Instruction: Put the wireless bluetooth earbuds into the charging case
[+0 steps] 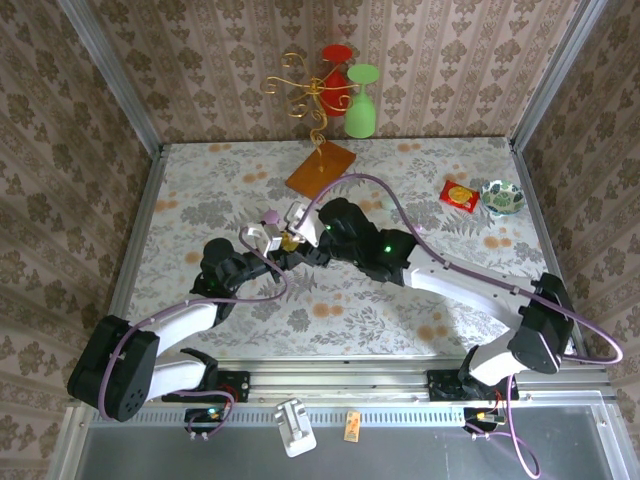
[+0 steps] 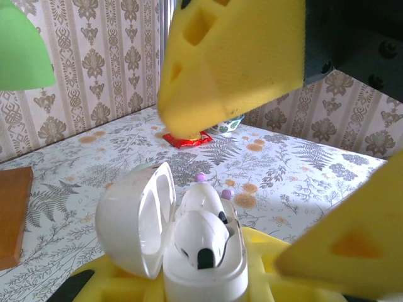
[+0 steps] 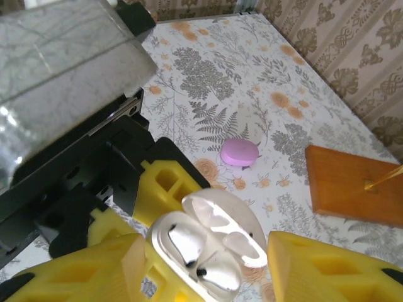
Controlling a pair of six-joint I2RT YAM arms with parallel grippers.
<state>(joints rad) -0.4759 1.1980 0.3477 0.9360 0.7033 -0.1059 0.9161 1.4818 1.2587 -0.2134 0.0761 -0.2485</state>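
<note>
The left pincer [image 2: 192, 277] is shut on the base of the charging case [image 2: 206, 267], holding it upright over the counter [image 2: 302, 170]. The case's lid [image 2: 135, 220] is swung open to one side, and the earbuds [image 2: 200, 236] sit in its wells. The right pincer [image 3: 211, 261] hangs directly over the case, jaws apart and empty, with a finger flanking each side. The lid looks like the part left to deal with, and the free right arm is the one placed to press it down.
</note>
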